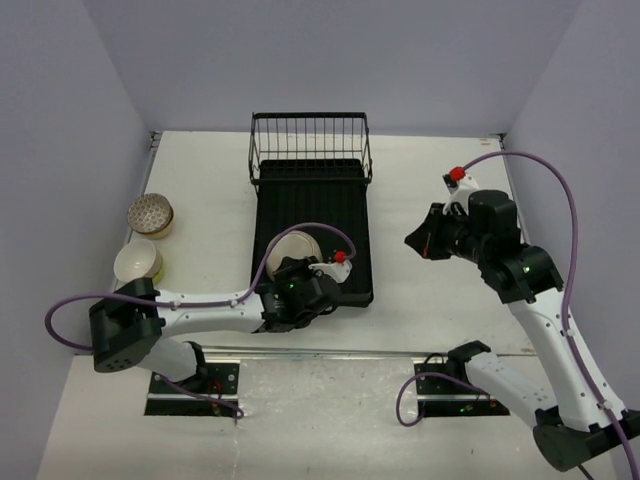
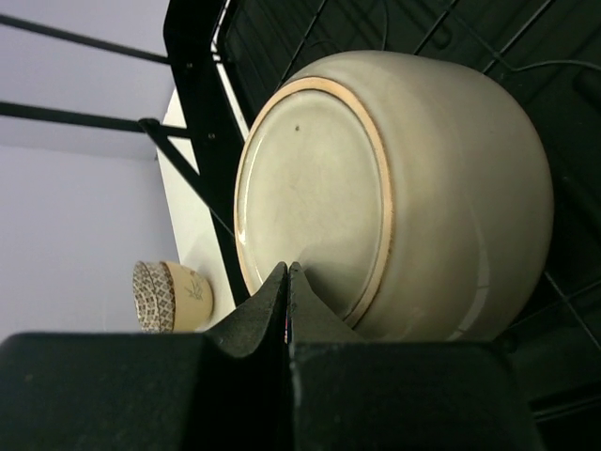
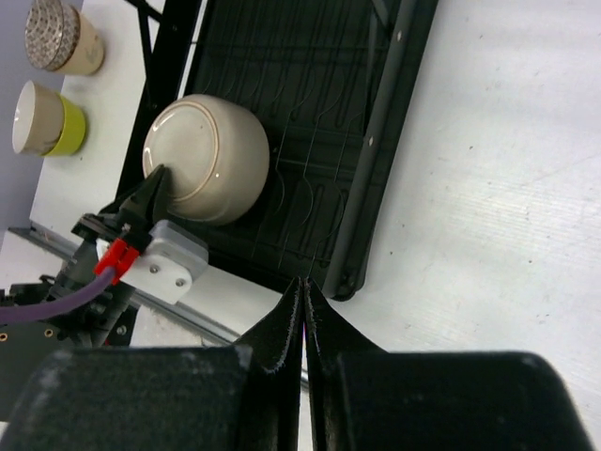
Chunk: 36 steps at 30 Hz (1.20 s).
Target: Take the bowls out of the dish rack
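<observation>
set-down area: net-patterned bowl (image 1: 150, 212) stacked with a cream one, and lime-yellow bowl (image 3: 68, 130) with a cream one nested in it, on the table well left of the rack.
left gripper (image 2: 287, 274): fingers together, tips touching the foot of the bowl, gripping nothing.
large cream bowl (image 2: 404, 188): the only bowl seen in the rack, tipped on its side near the front edge, foot toward the gripper.
dish rack (image 1: 335, 190): black tray, wire basket (image 1: 310, 135) at the far end.
right gripper (image 3: 302, 287): fingers together, hovering right of the rack.
advised technique: spread the jaws, pinch the rim and not the slick round wall, then lift clear of the tray edge.
</observation>
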Available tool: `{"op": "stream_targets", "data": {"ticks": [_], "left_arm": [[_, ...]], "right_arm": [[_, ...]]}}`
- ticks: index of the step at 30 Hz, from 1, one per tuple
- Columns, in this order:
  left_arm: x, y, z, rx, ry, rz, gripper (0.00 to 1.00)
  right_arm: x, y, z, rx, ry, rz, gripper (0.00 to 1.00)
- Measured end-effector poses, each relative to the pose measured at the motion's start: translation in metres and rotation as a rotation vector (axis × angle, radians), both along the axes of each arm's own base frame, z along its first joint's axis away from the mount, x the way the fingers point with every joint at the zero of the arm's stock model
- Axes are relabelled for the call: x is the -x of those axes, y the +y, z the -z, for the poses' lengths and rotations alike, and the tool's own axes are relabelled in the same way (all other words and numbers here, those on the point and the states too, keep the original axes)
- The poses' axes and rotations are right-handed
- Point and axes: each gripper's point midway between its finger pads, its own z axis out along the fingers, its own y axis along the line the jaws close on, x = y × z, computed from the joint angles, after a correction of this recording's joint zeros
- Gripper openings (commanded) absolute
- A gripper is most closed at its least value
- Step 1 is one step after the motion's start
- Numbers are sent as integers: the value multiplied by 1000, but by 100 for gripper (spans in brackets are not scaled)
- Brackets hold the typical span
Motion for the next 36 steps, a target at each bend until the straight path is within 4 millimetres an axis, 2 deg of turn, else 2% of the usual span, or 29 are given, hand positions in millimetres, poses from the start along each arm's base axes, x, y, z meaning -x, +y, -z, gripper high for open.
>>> {"op": "stream_targets", "data": {"ticks": [4, 10, 12, 14, 15, 17, 20, 22, 24, 28, 32, 34, 35, 36], "left_arm": [[3, 10, 1, 1, 1, -44, 0], [6, 14, -4, 26, 17, -91, 11], [7, 14, -7, 37, 25, -103, 20], [8, 14, -11, 49, 33, -114, 22], [8, 14, -13, 55, 35, -119, 26], [8, 13, -22, 68, 32, -134, 34], [5, 9, -42, 118, 8, -154, 38], [4, 8, -59, 166, -19, -166, 40], [2, 8, -80, 225, -49, -182, 42], [2, 12, -113, 347, -96, -220, 38], [8, 19, -132, 479, -95, -276, 19], [12, 21, -138, 557, -75, -292, 11], [14, 22, -140, 591, -63, -299, 2], [17, 24, -141, 643, -43, -312, 0]], "right_arm": [[4, 9, 11, -15, 53, -51, 0], [9, 21, 22, -35, 130, -118, 4], [10, 24, 27, -36, 156, -130, 7], [11, 25, 29, -38, 169, -140, 10], [12, 26, 29, -41, 174, -149, 12], [12, 28, 30, -43, 183, -160, 21], [11, 31, 33, -44, 200, -179, 30], [9, 33, 35, -44, 213, -185, 40], [8, 37, 37, -46, 229, -200, 44], [8, 47, 40, -54, 258, -234, 62], [9, 64, 41, -68, 292, -284, 72], [9, 78, 40, -76, 306, -320, 79], [9, 87, 40, -84, 313, -342, 80], [9, 94, 41, -92, 320, -359, 81]]}}
